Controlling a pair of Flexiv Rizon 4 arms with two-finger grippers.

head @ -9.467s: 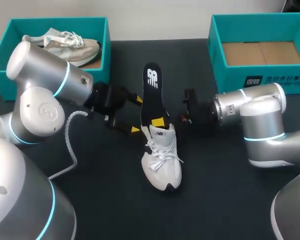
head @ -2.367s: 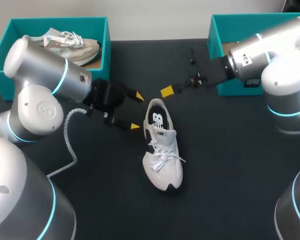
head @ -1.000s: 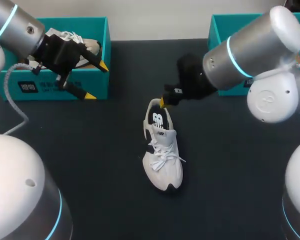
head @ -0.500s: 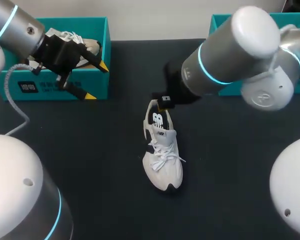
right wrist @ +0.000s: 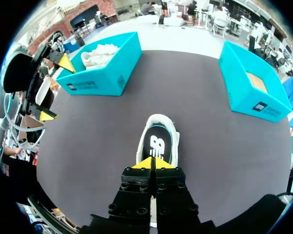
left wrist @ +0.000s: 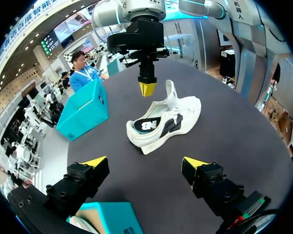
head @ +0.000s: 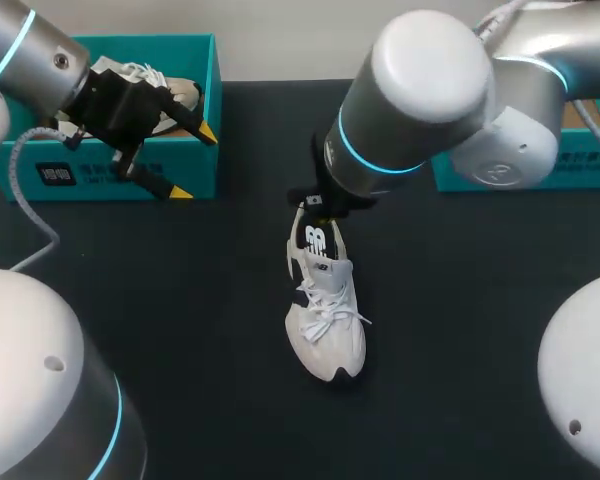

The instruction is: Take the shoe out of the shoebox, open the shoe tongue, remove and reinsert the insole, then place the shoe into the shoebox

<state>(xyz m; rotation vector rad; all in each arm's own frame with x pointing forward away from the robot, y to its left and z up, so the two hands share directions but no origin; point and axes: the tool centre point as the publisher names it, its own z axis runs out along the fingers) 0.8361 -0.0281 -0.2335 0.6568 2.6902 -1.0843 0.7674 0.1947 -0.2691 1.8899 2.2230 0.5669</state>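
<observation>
Head view: white sneaker (head: 325,310) on black worktop (head: 180,330); right end effector (right wrist: 153,164) pinched empty over heel; left end effector (left wrist: 145,163) spread wide.

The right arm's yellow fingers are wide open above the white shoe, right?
No. The right gripper is above the white shoe, but its yellow fingers are pressed together, not wide open. The right wrist view shows it.
</observation>
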